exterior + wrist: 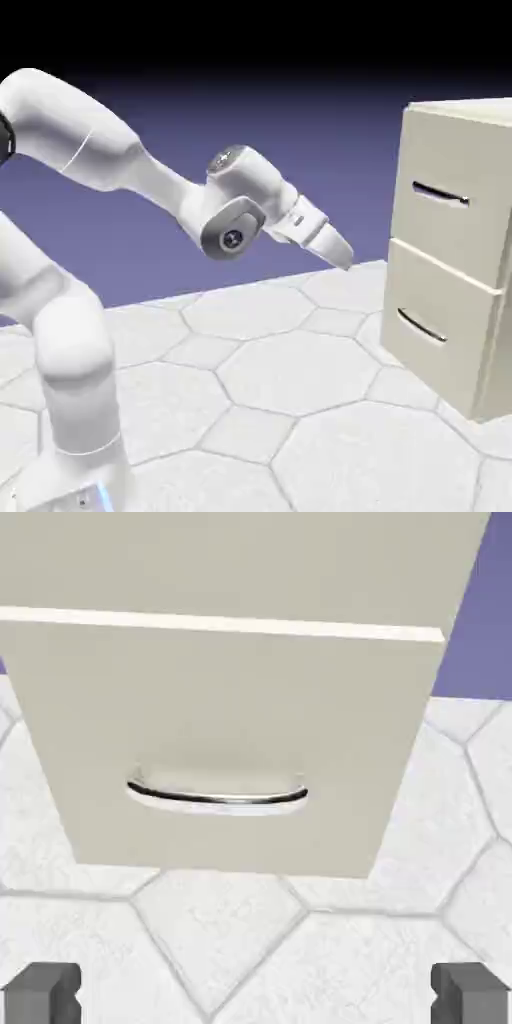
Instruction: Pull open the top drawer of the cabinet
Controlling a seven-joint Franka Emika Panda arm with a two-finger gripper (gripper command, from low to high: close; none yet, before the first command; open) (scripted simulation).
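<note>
Claw (pixel 341 255) held in mid-air, angled down to the right, well apart from the cabinet (pixel 455 250). Fingers (pixel 42 992) spread wide at the hand view's bottom corners, nothing between them. Top drawer (pixel 450 190) shut flush on the cabinet's front, silver handle (pixel 440 194) untouched. Lower drawer (pixel 230 752) and its handle (pixel 215 796) facing the hand camera above the tiled floor (pixel 290 370).
</note>
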